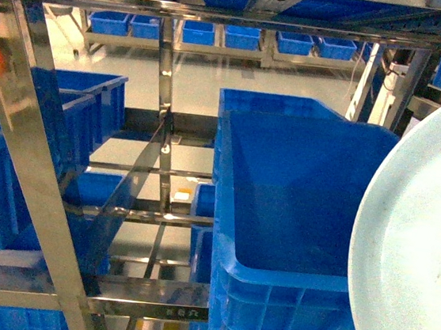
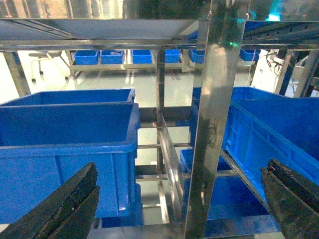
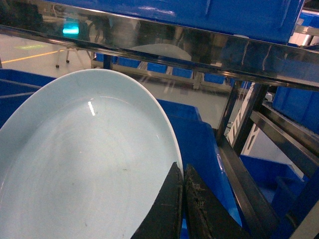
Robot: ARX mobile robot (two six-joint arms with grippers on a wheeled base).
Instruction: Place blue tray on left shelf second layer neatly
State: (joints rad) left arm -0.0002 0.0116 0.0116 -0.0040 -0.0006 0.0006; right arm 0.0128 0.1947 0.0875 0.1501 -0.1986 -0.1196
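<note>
The blue tray (image 3: pixel 84 164) is a pale glossy round dish that fills the left of the right wrist view, held tilted. My right gripper (image 3: pixel 182 196) is shut on its right rim, one finger on each face. In the head view the blue tray (image 1: pixel 417 259) rises on edge at the far right, over a deep blue crate (image 1: pixel 296 197); the gripper itself is hidden there. The steel left shelf (image 1: pixel 34 192) stands at the left, with crossbars (image 1: pixel 140 309) at several levels. My left gripper (image 2: pixel 182 167) is open, empty, its fingers (image 2: pixel 65 209) wide apart in front of a steel post (image 2: pixel 212 124).
Blue crates (image 1: pixel 23 150) fill the left bay at this level. Another crate (image 2: pixel 65 149) sits close in front of the left gripper. A steel crossbar (image 3: pixel 199 45) runs just above the tray. Small blue bins (image 1: pixel 196 32) line a low shelf far behind.
</note>
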